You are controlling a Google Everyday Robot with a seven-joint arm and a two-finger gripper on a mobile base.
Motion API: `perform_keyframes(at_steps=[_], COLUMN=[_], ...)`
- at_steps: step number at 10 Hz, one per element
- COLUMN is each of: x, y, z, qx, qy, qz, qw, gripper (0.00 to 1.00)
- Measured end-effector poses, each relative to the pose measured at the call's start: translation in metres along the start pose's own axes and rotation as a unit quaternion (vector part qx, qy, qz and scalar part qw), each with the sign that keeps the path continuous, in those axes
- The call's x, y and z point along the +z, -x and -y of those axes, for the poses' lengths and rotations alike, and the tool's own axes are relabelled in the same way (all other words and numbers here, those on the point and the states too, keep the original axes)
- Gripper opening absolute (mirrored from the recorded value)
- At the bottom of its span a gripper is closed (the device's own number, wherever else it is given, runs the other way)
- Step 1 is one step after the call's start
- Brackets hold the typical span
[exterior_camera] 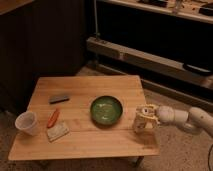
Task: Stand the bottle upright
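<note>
- Reaching in from the right, my arm (pixel 186 119) lies low beside the desk's right edge, pale and rounded in its segments.
- My hand (pixel 148 114) is at the desk's right edge, clasped on the bottle (pixel 140 124).
- That cream-white bottle stands close to upright, its lower end down at the desk top and its upper part inside my grip. I cannot tell whether its base rests flat on the wood.
- Pale wood makes up the desk (pixel 100 85), which is wider than it is deep, with plank lines running along its length.
- Just left of the bottle, a little right of the desk's middle, sits a round green bowl (pixel 106 110), apart from my hand.
- On the left half lies a small dark block (pixel 59 99), and nearer the front an orange stick-like item (pixel 53 118).
- Just below the orange item lies a flat whitish piece (pixel 58 132), set at an angle.
- At the front left corner stands a translucent white cup (pixel 26 123), upright and well apart from the bottle.
- Behind the desk on the left rises a dark wooden wall (pixel 45 35).
- To the right of it runs a long dark shelving unit (pixel 150 57) with a pale lower rail. What lies on its shelves is too dim to name.
- Around the desk the floor (pixel 176 156) is light and speckled.
</note>
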Motion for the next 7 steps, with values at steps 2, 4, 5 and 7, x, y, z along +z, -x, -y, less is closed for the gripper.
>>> perform_keyframes(at_steps=[2,4,5,7], x=[-0.0029,-0.0052,-0.0052,-0.0029], y=[-0.0049,-0.0062,-0.0065,-0.0049], z=[-0.0023,-0.0035,-0.0048,-0.0051], qx=[-0.006,-0.006,-0.004,0.000], qy=[-0.002,-0.005,-0.009,-0.013], qz=[0.000,0.003,0.010,0.013], qw=[1.0000,1.0000,0.9999,0.9998], gripper=[0.00,0.13,0.23,0.41])
